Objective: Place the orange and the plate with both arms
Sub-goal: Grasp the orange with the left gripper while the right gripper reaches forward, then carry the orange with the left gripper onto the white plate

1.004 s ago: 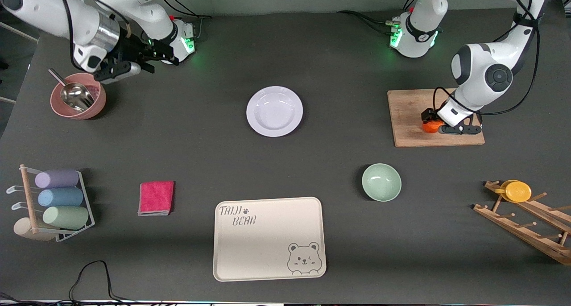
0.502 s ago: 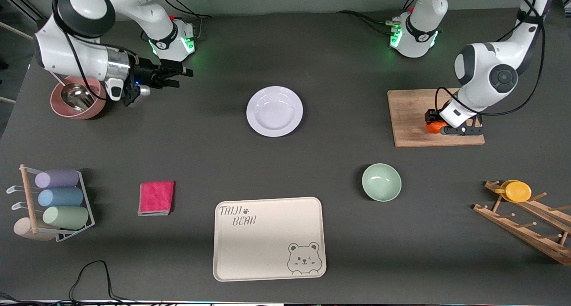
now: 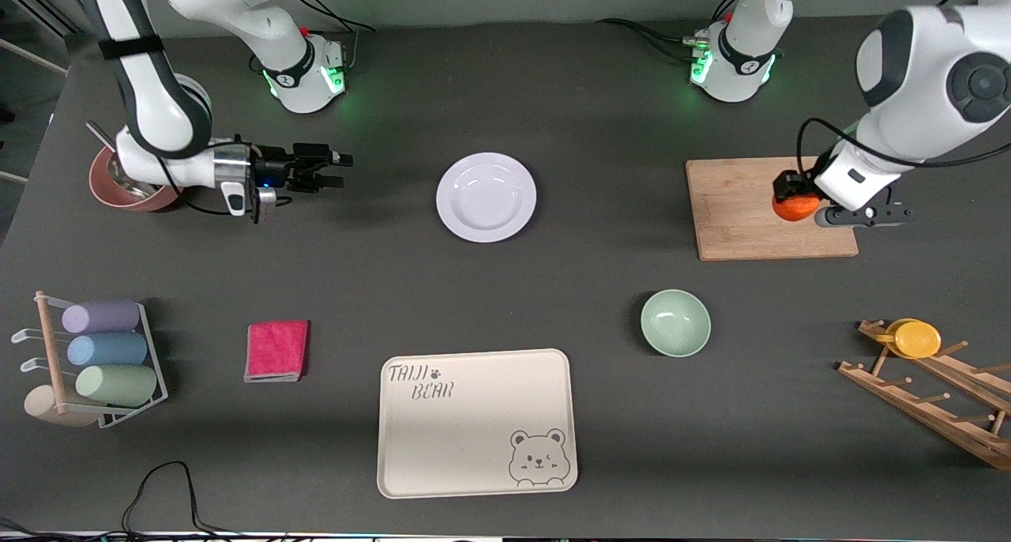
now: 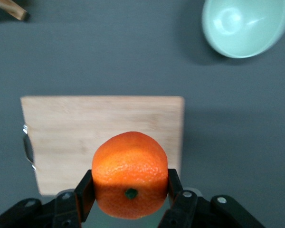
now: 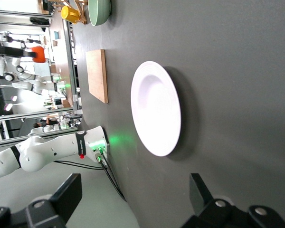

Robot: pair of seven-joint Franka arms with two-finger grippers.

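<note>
My right pincer (image 3: 336, 171) hangs well above the dark tabletop (image 3: 600, 115), fingers spread and empty, pointed at the round white shallow plate (image 3: 486, 197). It sits between the pink bowl holding a metal scoop (image 3: 130, 190) and that plate. The plate lies flat on the tabletop, midway between my two arms and well apart from the pale wooden cutting board (image 3: 738, 210) toward my left arm's end. My left pincer (image 3: 798, 204) is clenched on the small bright-orange fruit (image 4: 130, 174), holding it in the air above the cutting board.
</note>
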